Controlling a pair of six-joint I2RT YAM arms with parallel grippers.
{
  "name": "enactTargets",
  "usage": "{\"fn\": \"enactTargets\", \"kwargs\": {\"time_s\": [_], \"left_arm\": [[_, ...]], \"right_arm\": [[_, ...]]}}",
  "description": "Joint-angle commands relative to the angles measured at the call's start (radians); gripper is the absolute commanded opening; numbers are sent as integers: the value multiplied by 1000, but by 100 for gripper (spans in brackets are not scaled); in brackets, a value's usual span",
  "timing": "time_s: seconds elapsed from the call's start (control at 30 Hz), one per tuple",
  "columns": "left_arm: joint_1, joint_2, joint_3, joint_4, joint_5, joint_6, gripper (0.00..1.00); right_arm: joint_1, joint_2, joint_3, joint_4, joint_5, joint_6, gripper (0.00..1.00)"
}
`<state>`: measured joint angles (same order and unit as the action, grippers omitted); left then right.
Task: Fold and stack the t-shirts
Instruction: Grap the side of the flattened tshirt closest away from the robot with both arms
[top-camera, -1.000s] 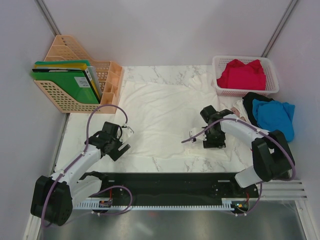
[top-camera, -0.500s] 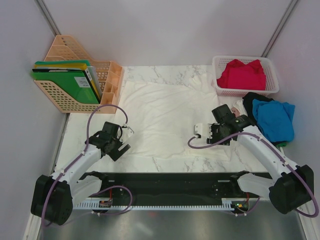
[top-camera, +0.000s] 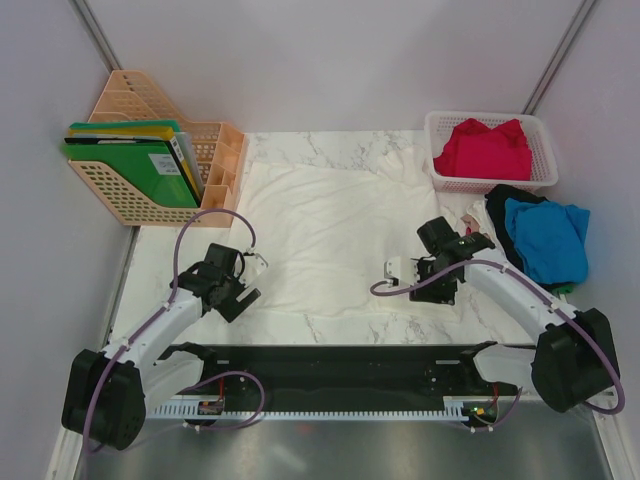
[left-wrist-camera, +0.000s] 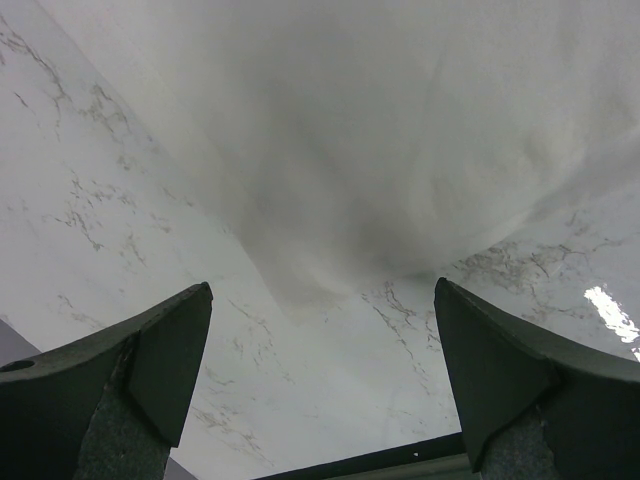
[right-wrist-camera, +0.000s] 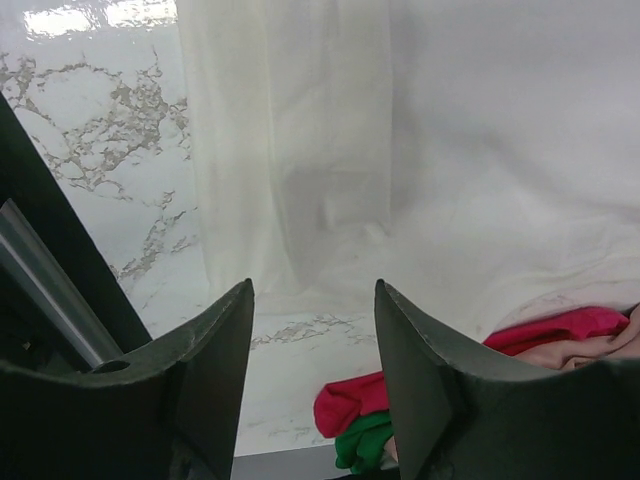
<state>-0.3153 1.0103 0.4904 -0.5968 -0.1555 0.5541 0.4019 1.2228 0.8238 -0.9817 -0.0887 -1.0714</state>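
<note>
White t-shirt (top-camera: 330, 225) spread flat; just off its near-left corner, left gripper (left-wrist-camera: 322, 300) wide apart, holding nothing; over its near-right edge, right gripper (right-wrist-camera: 312, 290) half parted, empty; beyond its right side, red t-shirt (top-camera: 485, 150) in basket (top-camera: 440, 182), blue t-shirt (top-camera: 548, 238) heaped on black t-shirt (top-camera: 503, 200).

Far left, a peach lattice file rack (top-camera: 130, 206) stands upright, green folders (top-camera: 140, 160) slotted inside it; over at the far right, a white mesh basket (top-camera: 482, 183); both sit on the marble-patterned table (top-camera: 380, 326).
</note>
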Motion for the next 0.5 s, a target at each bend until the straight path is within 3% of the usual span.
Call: {"fn": "enactTargets", "kwargs": {"time_s": [0.0, 0.23, 0.4, 0.47], "left_arm": [[5, 4, 2, 12, -7, -26, 99], [5, 11, 4, 12, -9, -26, 99], [5, 16, 4, 15, -6, -26, 99], [5, 19, 5, 15, -6, -26, 99]], "right_arm": [[3, 27, -3, 32, -42, 2, 59], [2, 63, -20, 34, -36, -7, 61], [3, 43, -48, 31, -31, -18, 76], [3, 43, -58, 44, -29, -19, 77]]}}
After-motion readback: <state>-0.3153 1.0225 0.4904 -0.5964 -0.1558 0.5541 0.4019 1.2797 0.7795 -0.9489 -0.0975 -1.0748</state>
